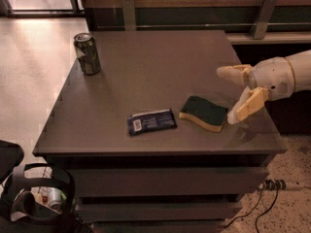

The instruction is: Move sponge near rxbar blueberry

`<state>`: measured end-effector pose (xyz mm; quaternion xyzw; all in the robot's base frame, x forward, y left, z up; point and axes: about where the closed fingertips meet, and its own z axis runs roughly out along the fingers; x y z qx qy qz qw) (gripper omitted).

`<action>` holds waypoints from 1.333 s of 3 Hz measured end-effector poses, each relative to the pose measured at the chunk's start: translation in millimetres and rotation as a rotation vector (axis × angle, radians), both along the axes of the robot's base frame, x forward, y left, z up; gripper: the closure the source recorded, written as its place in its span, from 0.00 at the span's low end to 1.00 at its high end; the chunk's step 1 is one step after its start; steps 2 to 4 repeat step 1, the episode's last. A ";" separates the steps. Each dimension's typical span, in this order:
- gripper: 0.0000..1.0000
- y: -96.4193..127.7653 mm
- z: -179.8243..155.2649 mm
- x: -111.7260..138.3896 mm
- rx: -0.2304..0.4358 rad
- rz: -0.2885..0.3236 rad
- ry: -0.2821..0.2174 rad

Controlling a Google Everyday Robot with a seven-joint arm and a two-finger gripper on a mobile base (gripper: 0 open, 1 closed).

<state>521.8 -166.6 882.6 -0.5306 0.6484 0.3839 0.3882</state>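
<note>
High view down onto table (155,67); claw (227,95) beside sponge (204,112).

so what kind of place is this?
Probably an office break area or lab: dark counter, speckled hard floor, power strip by the wall; tool open beside the sponge.

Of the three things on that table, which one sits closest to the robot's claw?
The green-topped sponge, lying just beside the open gripper; the blue rxbar blueberry is farther, the can farthest.

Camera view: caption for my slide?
Sponge lies on the table beside the rxbar blueberry; open claw close by.
</note>
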 end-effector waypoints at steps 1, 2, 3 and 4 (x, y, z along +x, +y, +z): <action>0.00 0.1 0.0 0.0 0.000 0.000 0.000; 0.00 0.1 0.0 0.0 0.000 0.000 0.000; 0.00 0.1 0.0 0.0 0.000 0.000 0.000; 0.00 0.1 0.0 0.0 0.000 0.000 0.000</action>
